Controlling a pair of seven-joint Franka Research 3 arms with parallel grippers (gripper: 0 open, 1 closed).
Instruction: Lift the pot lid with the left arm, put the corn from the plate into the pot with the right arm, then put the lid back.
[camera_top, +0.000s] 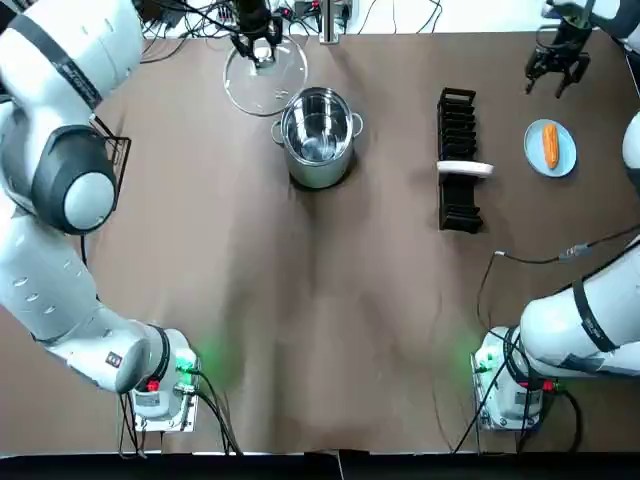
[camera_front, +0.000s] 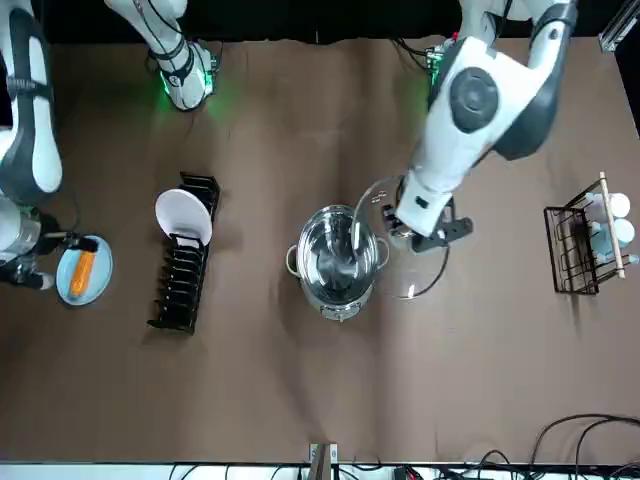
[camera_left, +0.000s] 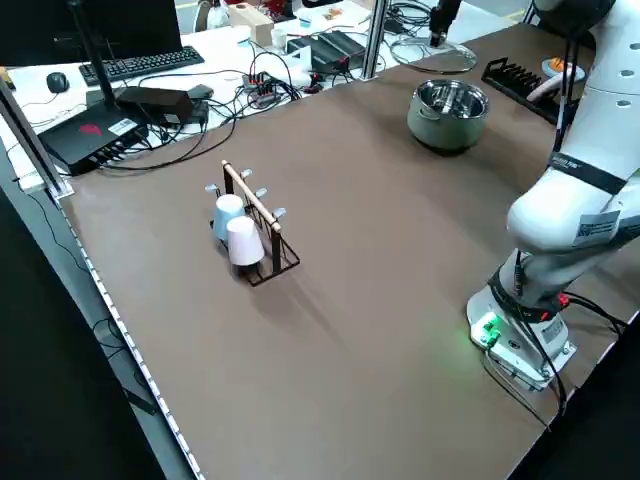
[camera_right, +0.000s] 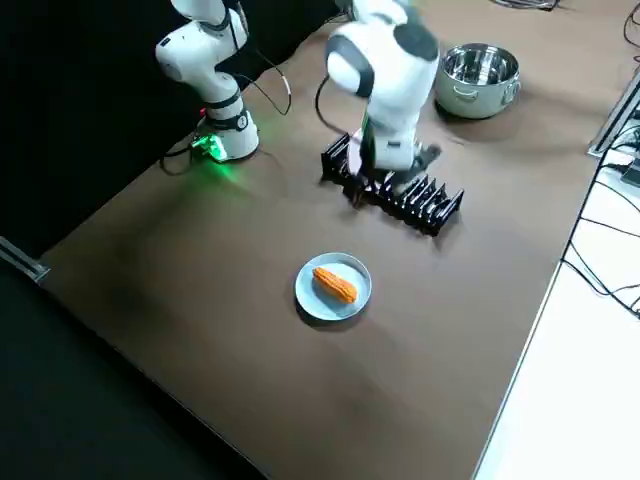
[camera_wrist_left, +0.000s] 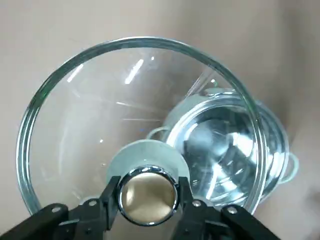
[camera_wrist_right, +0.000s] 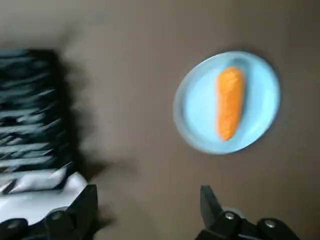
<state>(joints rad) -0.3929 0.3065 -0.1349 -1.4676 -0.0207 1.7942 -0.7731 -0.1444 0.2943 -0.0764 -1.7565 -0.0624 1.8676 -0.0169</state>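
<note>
**Top view.** The left arm (camera_top: 70, 180) reaches from its base at the near left corner up to the far edge. The left tool (camera_top: 262, 47) is closed at the centre of the glass lid (camera_top: 248, 92). The lid is off the pot (camera_top: 318, 168) and sits on its far-edge side, with the two rims overlapping in the picture. The pot stands mid-width in the far half of the surface (camera_top: 300, 300) and is empty. The right arm (camera_top: 590, 320) stretches toward the far right corner. The right tool (camera_top: 557, 70) has its fingers apart and holds nothing, on the far-edge side of the blue plate (camera_top: 566, 158). The corn (camera_top: 550, 146) lies on the plate, near the right edge. A black dish rack (camera_top: 458, 120) stands between pot and plate and holds one white dish (camera_top: 465, 168).

**Front view.** The pot's inside is bare metal. A wire cup rack (camera_front: 580, 245) stands near the left edge; in the top view the left arm's elbow mostly covers it.

**Left side view.** The cup rack carries two cups (camera_left: 243, 242), one pale blue and one white. I cannot tell whether the lid is clear of the surface.

**Right side view.** The corn lies across the middle of the plate. The right arm's wrist hangs in front of the dish rack.

**Left wrist view.** Both fingers (camera_wrist_left: 107, 200) press on the lid's round metal knob (camera_wrist_left: 148, 196). The empty pot shows through the glass.

**Right wrist view.** The right tool's fingers are wide apart with only bare surface between them. Plate and corn lie beyond the fingertips, apart from them.
</note>
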